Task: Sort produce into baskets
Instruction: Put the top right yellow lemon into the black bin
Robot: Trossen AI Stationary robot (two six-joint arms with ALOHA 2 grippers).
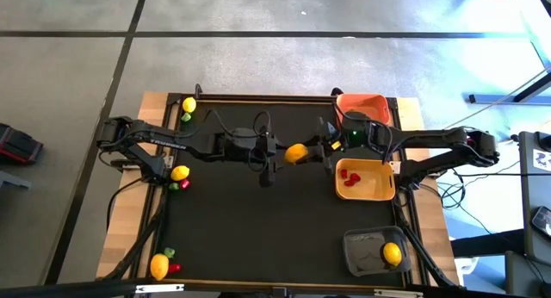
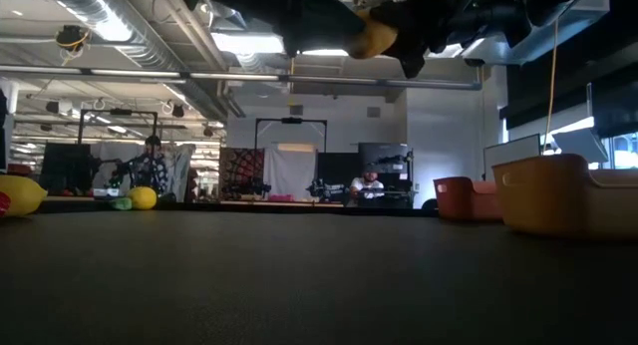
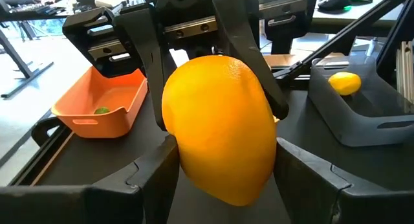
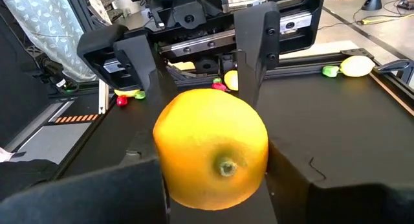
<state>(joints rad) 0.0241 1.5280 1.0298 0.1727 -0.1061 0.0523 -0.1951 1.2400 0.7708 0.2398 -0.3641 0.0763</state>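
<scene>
An orange-yellow mango (image 1: 295,153) hangs in the air over the middle of the table, between both grippers. My left gripper (image 1: 287,153) comes at it from the table's left and is shut on it. My right gripper (image 1: 306,151) comes from the right and is shut on it too. At the right edge stand the orange basket (image 1: 362,106), the yellow-tan basket (image 1: 384,191) with red pieces (image 1: 348,176), and the dark grey basket (image 1: 363,253) with a lemon (image 1: 393,253). My left gripper pinches the mango's end toward the table's left (image 3: 187,166) between its two fingers (image 3: 155,179). The fingers lie level and come from the table's left. The mango is lifted clear of the table. My right gripper pinches the mango's end toward the table's right (image 4: 252,179) between its two fingers (image 4: 291,185). The fingers lie level and come from the table's right, opposite the left gripper's. The mango's stem dimple (image 4: 226,166) faces this wrist.
Lemons with small red and green pieces lie at the table's left: at the far corner (image 1: 188,105), at mid-left (image 1: 179,172) and at the near corner (image 1: 159,265). The orange basket holds a green piece (image 3: 101,110). People sit in the room beyond the table (image 2: 152,166).
</scene>
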